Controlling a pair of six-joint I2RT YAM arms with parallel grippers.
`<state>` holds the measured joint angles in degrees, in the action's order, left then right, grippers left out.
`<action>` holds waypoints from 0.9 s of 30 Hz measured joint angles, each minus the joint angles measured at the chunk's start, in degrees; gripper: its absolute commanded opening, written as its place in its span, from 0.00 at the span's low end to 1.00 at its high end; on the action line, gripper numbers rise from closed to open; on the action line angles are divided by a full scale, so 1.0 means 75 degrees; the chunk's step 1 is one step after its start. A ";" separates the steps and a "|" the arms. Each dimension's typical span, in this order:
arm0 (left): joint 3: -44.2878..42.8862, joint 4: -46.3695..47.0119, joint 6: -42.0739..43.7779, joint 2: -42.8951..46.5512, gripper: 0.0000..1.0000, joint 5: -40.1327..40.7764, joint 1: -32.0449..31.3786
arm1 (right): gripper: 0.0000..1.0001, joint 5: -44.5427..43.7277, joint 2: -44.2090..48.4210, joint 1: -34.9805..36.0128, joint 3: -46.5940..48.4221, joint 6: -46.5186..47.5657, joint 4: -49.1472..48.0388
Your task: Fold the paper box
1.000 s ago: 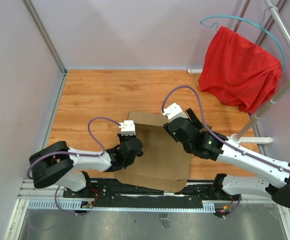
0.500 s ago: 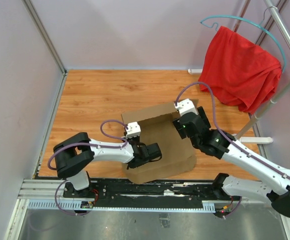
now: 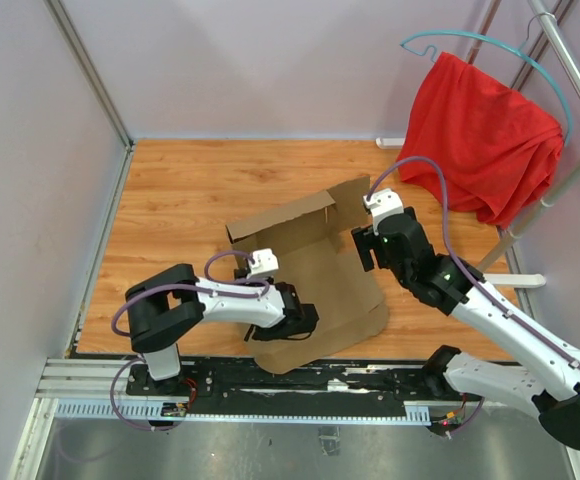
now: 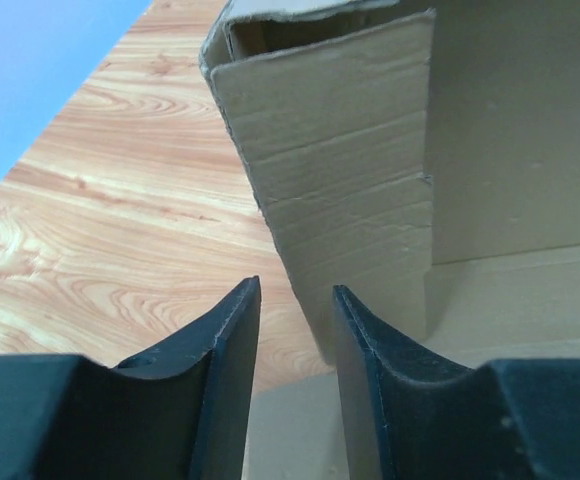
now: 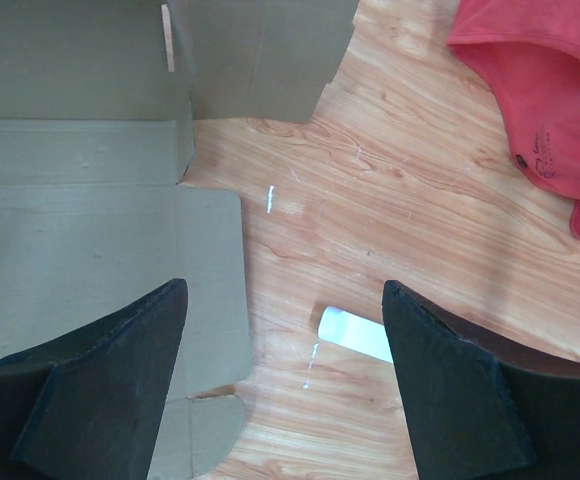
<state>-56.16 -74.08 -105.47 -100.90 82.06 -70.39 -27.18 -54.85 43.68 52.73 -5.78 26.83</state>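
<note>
The paper box (image 3: 320, 270) is a brown cardboard sheet lying on the wooden floor, with its far panel (image 3: 300, 212) tilted up. My left gripper (image 3: 303, 320) sits low at the sheet's left edge. In the left wrist view its jaws (image 4: 295, 300) stand a narrow gap apart with nothing between them, facing an upright folded flap (image 4: 340, 180). My right gripper (image 3: 363, 250) hovers at the sheet's right edge. In the right wrist view it is wide open and empty (image 5: 282, 288), over bare floor beside the box's side flap (image 5: 90, 260).
A red cloth (image 3: 480, 140) hangs on a teal hanger from a white rack (image 3: 530, 215) at the back right, and shows in the right wrist view (image 5: 540, 90). The rack's white foot (image 5: 355, 335) lies on the floor between my right fingers. Grey walls enclose the floor.
The box has turned. My right gripper moved back and right. My left gripper moved slightly left.
</note>
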 measured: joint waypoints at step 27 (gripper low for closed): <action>-0.1064 0.2396 0.4488 0.4931 0.48 0.0504 -0.0921 | 0.71 0.2990 0.1166 0.0006 -0.2471 -0.0268 -0.2664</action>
<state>-64.14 -56.12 -71.81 -63.92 85.84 -77.30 -4.75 -46.11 43.72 34.20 -7.79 6.85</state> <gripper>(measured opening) 0.466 0.724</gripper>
